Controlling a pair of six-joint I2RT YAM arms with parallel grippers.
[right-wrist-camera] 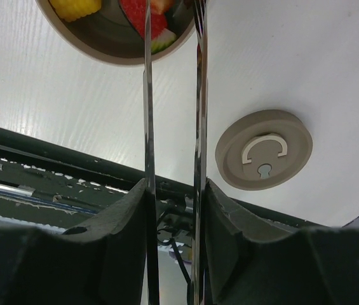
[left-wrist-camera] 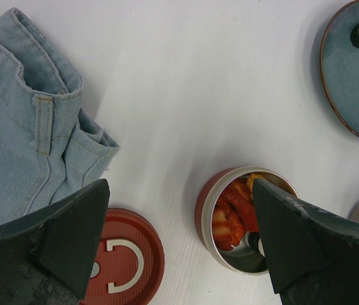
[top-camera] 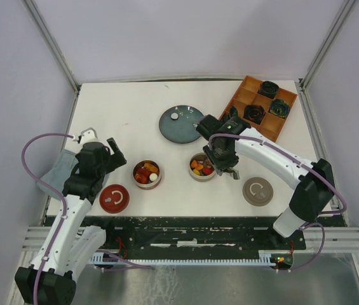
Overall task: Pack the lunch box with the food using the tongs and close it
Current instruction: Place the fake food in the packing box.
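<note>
While the left gripper point(left-wrist-camera: 179, 213) is hovering, jaws spread, the right gripper point(right-wrist-camera: 174, 190) is clamping the tongs point(right-wrist-camera: 146, 101) over the beige tin point(right-wrist-camera: 103, 58).

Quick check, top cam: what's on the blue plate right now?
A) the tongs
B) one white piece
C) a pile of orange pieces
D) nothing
B: the blue plate holds just one white piece near its rim; the tongs are clamped in the right pincer, not lying on the plate.
</note>
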